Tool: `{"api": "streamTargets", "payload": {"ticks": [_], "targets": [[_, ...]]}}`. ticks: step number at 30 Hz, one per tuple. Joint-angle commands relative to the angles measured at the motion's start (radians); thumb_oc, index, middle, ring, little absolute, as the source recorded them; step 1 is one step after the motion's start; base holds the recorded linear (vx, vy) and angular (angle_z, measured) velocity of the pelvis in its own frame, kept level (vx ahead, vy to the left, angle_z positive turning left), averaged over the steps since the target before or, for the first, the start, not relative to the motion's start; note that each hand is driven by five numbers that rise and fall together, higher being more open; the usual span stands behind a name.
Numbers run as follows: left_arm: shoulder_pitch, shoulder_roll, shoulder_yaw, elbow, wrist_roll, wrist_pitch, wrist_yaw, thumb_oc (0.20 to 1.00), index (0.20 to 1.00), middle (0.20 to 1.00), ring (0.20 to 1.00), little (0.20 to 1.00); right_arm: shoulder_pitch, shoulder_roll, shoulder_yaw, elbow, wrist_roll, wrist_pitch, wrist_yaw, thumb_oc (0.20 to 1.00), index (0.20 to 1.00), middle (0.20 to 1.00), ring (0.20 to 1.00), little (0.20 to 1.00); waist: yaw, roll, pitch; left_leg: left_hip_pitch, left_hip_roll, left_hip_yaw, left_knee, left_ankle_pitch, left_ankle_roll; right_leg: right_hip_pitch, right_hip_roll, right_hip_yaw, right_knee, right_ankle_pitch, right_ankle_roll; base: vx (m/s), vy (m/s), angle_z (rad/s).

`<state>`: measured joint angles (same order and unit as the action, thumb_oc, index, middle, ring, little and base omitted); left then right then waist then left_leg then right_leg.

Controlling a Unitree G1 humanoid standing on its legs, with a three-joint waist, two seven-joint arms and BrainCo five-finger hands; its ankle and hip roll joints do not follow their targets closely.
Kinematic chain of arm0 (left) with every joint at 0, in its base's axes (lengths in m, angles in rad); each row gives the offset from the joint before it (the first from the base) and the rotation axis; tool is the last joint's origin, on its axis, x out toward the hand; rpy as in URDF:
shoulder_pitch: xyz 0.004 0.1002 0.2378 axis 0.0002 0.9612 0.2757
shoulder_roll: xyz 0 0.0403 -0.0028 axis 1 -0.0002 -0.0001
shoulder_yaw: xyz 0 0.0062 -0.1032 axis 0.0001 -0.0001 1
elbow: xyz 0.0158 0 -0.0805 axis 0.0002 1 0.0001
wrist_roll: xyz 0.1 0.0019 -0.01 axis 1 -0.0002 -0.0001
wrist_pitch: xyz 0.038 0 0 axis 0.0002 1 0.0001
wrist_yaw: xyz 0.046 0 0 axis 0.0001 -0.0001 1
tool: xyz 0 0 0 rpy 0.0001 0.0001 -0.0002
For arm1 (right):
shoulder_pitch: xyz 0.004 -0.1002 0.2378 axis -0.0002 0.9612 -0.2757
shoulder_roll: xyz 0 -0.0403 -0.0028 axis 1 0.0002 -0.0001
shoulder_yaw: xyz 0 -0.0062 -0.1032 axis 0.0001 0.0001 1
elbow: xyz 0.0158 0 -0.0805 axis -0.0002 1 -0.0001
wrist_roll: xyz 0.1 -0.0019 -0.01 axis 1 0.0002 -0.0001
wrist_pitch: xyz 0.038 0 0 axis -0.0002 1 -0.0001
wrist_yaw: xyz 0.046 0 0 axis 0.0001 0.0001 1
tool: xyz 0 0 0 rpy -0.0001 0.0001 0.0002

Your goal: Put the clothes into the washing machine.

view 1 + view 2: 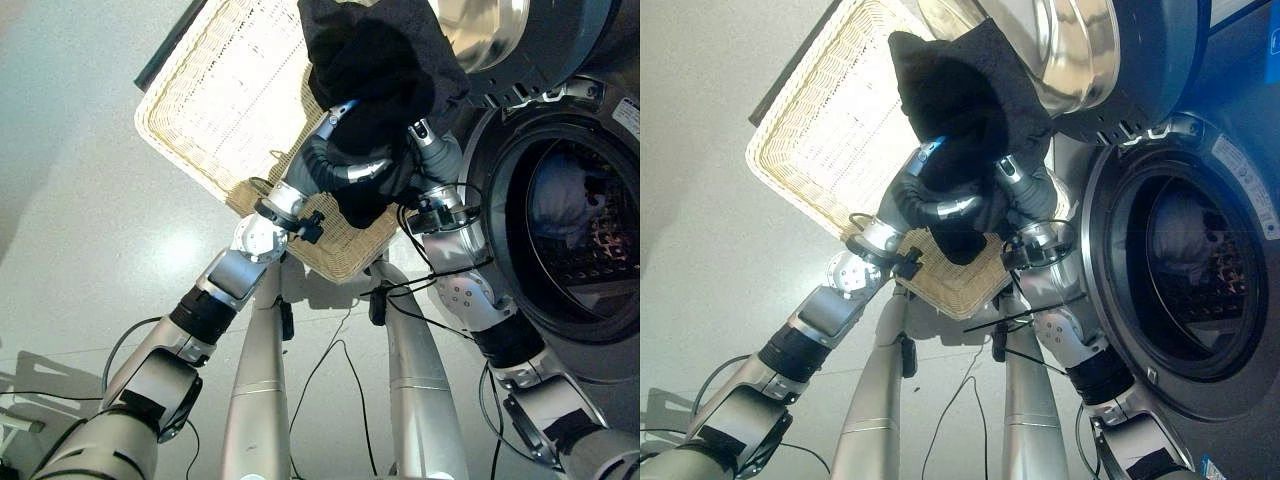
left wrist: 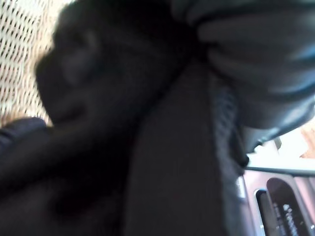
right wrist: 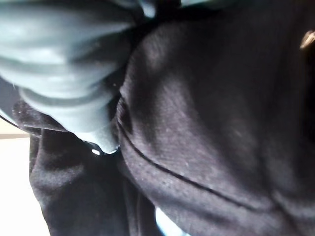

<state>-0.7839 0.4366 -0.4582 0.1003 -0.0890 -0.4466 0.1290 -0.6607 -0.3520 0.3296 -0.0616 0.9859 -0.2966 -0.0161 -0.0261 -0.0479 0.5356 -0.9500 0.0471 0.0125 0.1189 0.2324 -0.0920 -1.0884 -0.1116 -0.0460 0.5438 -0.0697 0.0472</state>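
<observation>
**Black garment held up between basket and open drum**

Both hands have their fingertips in a bunched black garment that hangs above the near corner of the wicker laundry basket and just beside the washing machine. The left hand reaches into the bundle from the basket side and the right hand meets it from the machine side; both show on the near side of the cloth, with only their fingertips sunk in it. In both wrist views dark fabric lies against the ribbed covers.

The machine's door is swung open above the garment, and the round drum opening stands clear to the robot's right, with a pale item already inside.

The step in hand looks like the pass from the left hand to the right. To do it well, the bundle should probably travel sideways as one mass, the right hand carrying it once the left lets go, so the cloth does not stretch or slip out between them. A loose fold hangs below the hands, and it could catch on the basket rim or the door seal, so lifting it clear first seems wise. Pushing deep past the rim before letting go would keep the garment from sliding back out.
</observation>
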Motion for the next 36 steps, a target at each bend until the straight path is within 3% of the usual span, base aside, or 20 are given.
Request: {"api": "streamTargets", "payload": {"ticks": [1, 6, 12, 23, 36], "targets": [[-0.010, -0.016, 0.009, -0.069, 0.097, -0.018, 0.164, 1.000, 1.000, 1.000, 1.000, 1.000, -0.019, 0.034, 0.018, -0.127, 0.019, -0.069, 0.074, 0.200, 0.200, 0.200, 0.200, 0.200, -0.012, 0.035, -0.016, -0.023, -0.061, 0.005, 0.118, -0.114, -0.010, 0.069, 0.024, -0.076, -0.282, 0.238, 0.112, 0.00, 0.000, 0.00], [0.029, -0.033, 0.051, -0.055, 0.123, -0.016, 0.341, 1.000, 1.000, 1.000, 1.000, 1.000, -0.015, 0.054, -0.001, -0.131, 0.057, -0.079, 0.080, 0.200, 0.200, 0.200, 0.200, 0.200, -0.004, 0.036, -0.016, -0.023, -0.062, 0.000, 0.116, -0.114, -0.009, 0.070, 0.021, -0.081, -0.281, 0.237, 0.112, 0.00, -0.009, 0.01], [0.060, -0.052, 0.084, -0.063, 0.153, -0.008, 0.425, 1.000, 1.000, 1.000, 1.000, 1.000, -0.011, 0.071, -0.018, -0.138, 0.076, -0.108, 0.075, 0.200, 0.200, 0.200, 0.200, 0.200, 0.004, 0.039, -0.016, -0.025, -0.062, -0.003, 0.116, -0.111, -0.010, 0.070, 0.018, -0.088, -0.281, 0.236, 0.111, 0.00, -0.005, 0.01], [0.083, -0.069, 0.119, -0.045, 0.145, 0.038, 0.501, 1.000, 1.000, 1.000, 1.000, 1.000, 0.001, 0.089, -0.077, -0.151, 0.114, -0.172, 0.089, 0.200, 0.200, 0.200, 0.200, 0.200, 0.002, 0.033, -0.016, -0.029, -0.061, -0.003, 0.124, -0.113, -0.011, 0.069, 0.017, -0.089, -0.276, 0.236, 0.112, 0.00, 0.000, 0.00], [0.091, -0.071, 0.139, -0.026, 0.160, 0.044, 0.559, 1.000, 1.000, 1.000, 1.000, 1.000, 0.010, 0.095, -0.114, -0.146, 0.148, -0.199, 0.148, 0.200, 0.200, 0.200, 0.200, 0.200, 0.001, 0.033, -0.016, -0.027, -0.061, -0.003, 0.123, -0.112, -0.011, 0.071, 0.016, -0.090, -0.276, 0.238, 0.113, 0.00, 0.000, 0.00]]}}
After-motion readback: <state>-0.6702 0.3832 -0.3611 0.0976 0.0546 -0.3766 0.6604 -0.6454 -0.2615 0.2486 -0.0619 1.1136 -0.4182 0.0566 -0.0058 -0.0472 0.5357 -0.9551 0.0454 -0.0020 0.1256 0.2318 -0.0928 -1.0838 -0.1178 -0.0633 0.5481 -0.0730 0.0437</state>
